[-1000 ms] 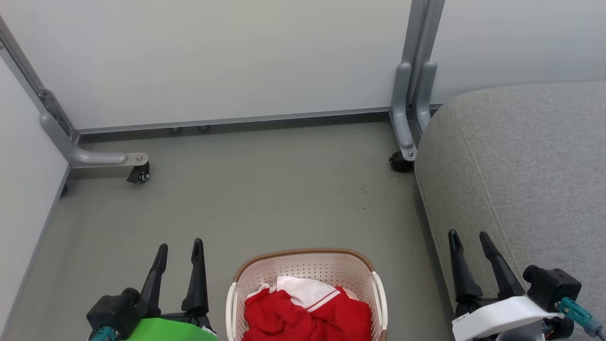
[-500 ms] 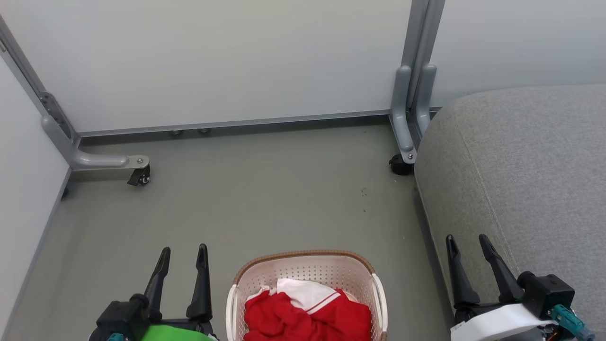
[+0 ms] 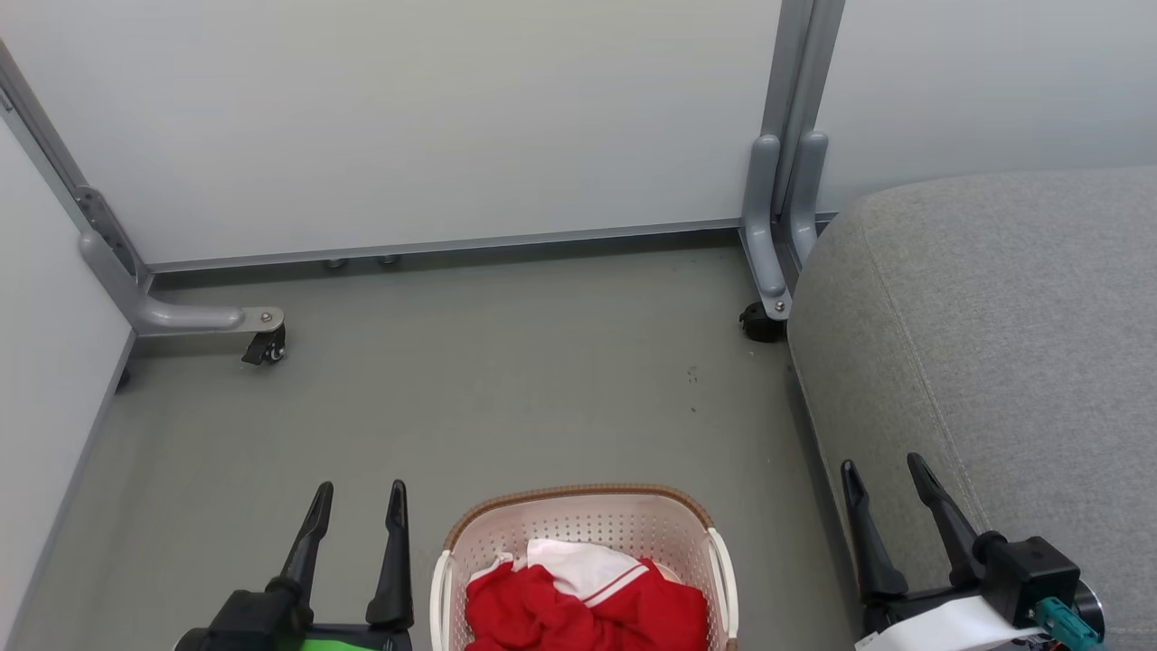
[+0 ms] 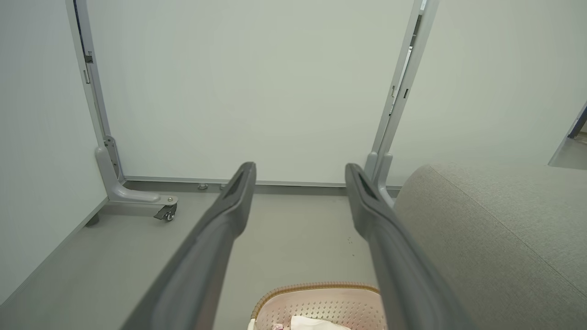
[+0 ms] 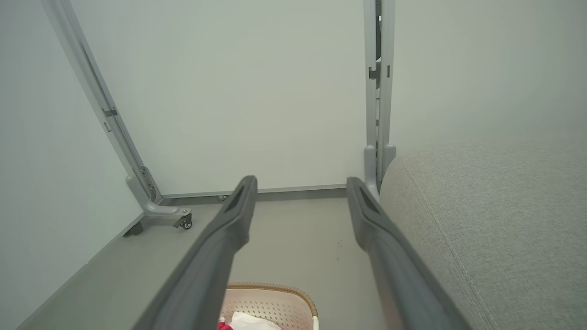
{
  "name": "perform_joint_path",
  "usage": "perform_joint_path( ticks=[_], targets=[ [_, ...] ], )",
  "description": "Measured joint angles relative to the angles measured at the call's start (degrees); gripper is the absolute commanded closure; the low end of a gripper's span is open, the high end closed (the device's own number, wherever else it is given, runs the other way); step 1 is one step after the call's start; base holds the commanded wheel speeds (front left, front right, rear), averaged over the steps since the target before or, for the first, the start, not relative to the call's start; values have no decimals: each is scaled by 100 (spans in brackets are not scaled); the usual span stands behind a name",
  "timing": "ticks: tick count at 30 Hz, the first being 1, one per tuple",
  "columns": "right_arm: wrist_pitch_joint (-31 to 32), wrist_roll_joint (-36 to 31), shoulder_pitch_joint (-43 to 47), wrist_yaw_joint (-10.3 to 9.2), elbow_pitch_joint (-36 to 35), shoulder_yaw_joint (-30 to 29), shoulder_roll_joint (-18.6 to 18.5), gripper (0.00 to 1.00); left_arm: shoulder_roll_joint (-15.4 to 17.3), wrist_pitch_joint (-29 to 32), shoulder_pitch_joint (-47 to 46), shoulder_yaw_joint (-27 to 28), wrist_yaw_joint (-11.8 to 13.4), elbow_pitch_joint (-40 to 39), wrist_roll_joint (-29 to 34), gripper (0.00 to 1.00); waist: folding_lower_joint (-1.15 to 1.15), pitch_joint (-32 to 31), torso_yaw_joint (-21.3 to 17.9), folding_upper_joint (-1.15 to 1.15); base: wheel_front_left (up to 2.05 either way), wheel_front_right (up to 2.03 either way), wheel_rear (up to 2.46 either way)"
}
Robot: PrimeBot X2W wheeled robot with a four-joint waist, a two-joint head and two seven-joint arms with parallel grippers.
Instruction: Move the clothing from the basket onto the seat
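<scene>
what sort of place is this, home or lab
Likely a staged test bay, not a home: pale partition panels on grey metal frames with caster wheels enclose a grey floor, holding a light grey fabric seat and a cream perforated laundry basket.

The left gripper (image 3: 360, 488) has two long, slim black fingers (image 3: 394, 551) tapering to narrow tips, set in a black boxy housing (image 3: 258, 619) with a sliver of bright green cover (image 3: 316, 646) below. The right gripper (image 3: 881, 463) has the same fingers on a black block (image 3: 1030, 579), with a white band (image 3: 940, 626) and a teal plug (image 3: 1058, 619). Seen from the wrists, the fingers look matt dark grey, each with a shallow slot (image 4: 235, 186) near the tip.
</scene>
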Motion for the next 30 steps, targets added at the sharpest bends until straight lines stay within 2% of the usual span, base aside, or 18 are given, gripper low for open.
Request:
perform_joint_path(
  ticks=[30],
  targets=[
    [-32, 9, 124, 1, 82, -111, 1, 0, 1, -27, 133, -4, -104, 36, 89, 0, 0, -1, 62, 0, 0, 0, 0]
  ],
)
